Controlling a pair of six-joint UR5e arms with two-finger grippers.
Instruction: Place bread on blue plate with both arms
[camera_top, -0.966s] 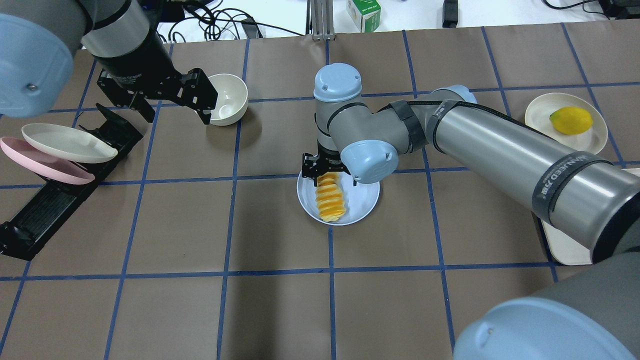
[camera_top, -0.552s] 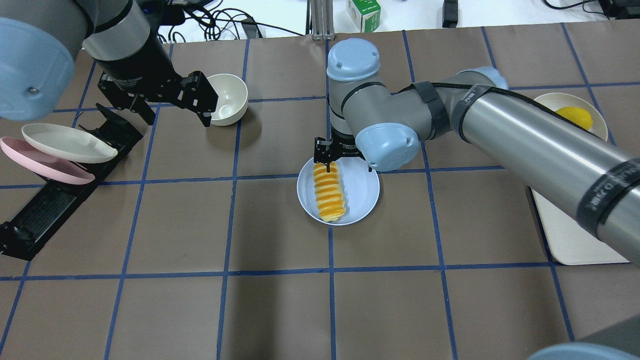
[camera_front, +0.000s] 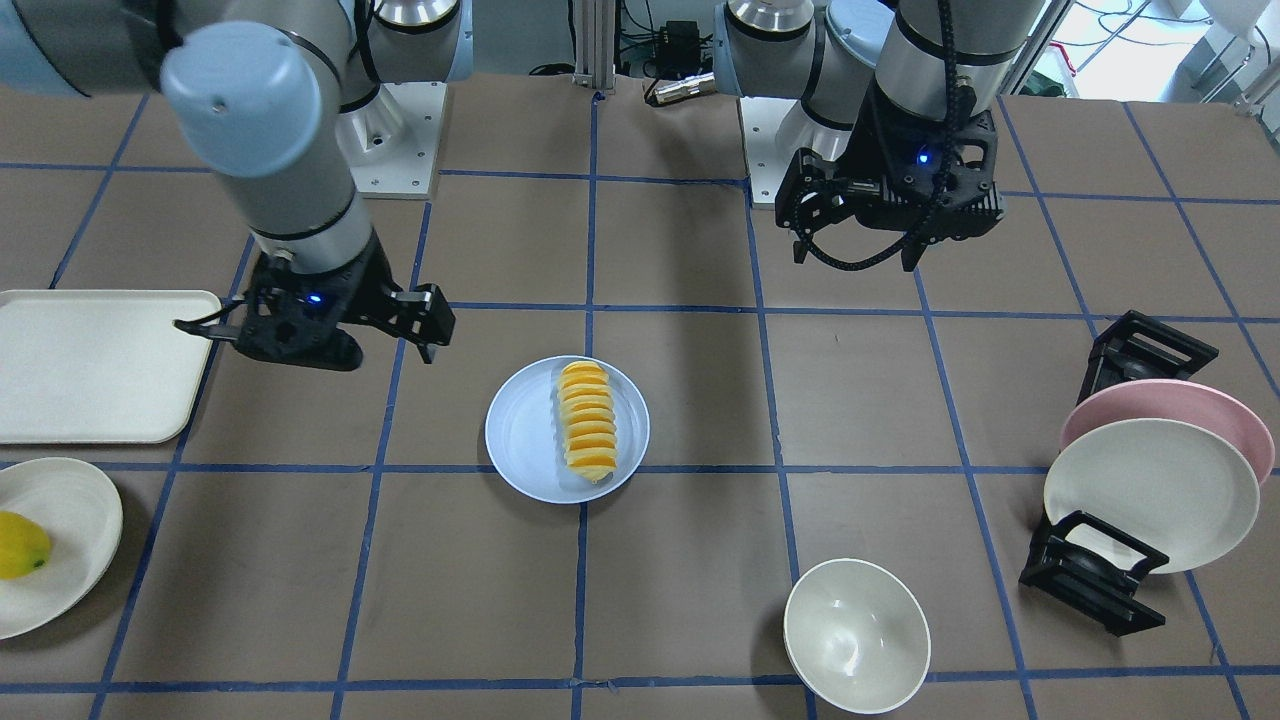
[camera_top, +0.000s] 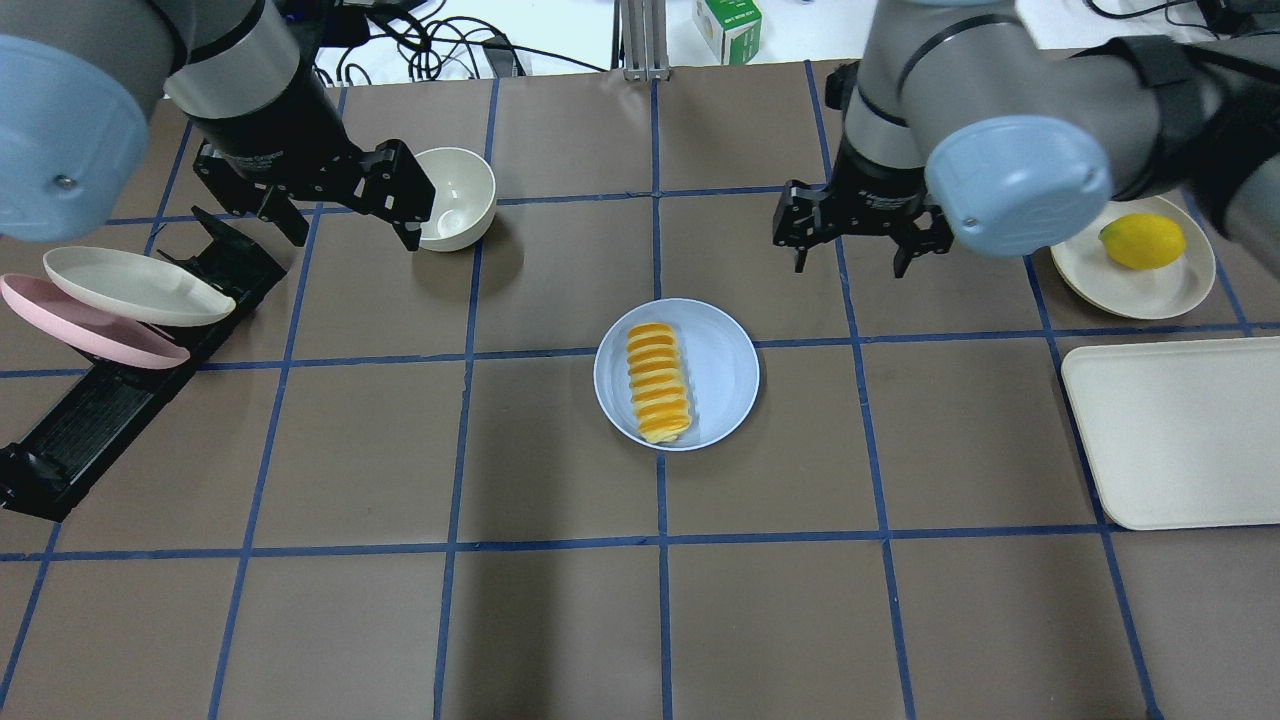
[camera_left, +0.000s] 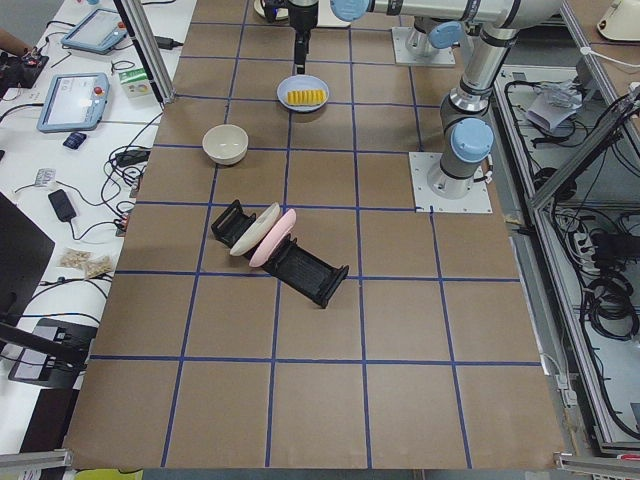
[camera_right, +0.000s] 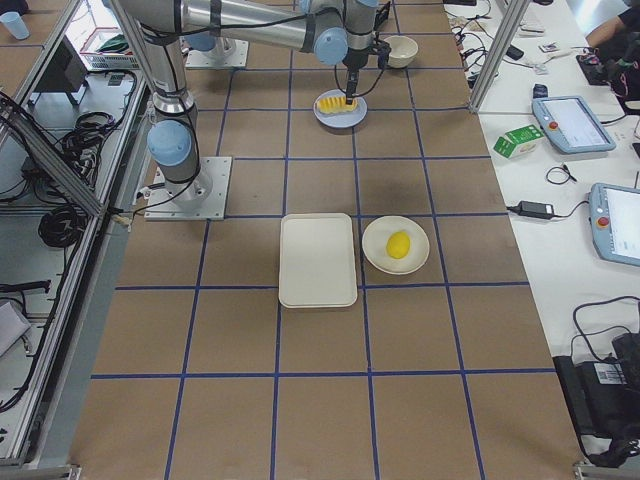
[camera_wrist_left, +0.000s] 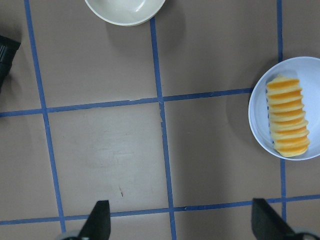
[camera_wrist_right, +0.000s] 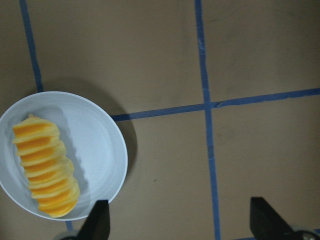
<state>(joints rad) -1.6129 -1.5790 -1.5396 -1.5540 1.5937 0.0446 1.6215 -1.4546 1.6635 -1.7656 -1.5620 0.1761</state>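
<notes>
The bread (camera_top: 658, 382), a ridged yellow-orange loaf, lies on the left half of the blue plate (camera_top: 722, 372) at the table's middle. It also shows in the front view (camera_front: 588, 422) on that plate (camera_front: 525, 435). My right gripper (camera_top: 850, 262) is open and empty, raised above the table behind and to the right of the plate. My left gripper (camera_top: 355, 235) is open and empty, hovering at the back left beside a cream bowl. The right wrist view shows the bread (camera_wrist_right: 45, 167) on the plate (camera_wrist_right: 97, 150). The left wrist view shows them too (camera_wrist_left: 287, 117).
A cream bowl (camera_top: 455, 195) stands at the back left. A black rack (camera_top: 100, 400) holds a pink plate (camera_top: 90, 330) and a cream plate (camera_top: 130, 285) on the left. A lemon (camera_top: 1140, 240) sits on a cream plate at the back right, a cream tray (camera_top: 1180, 430) in front of it.
My right gripper has let go of the bread's far end, risen and moved back and to the right. The bread stays flat on the blue plate. The left arm has not moved.
</notes>
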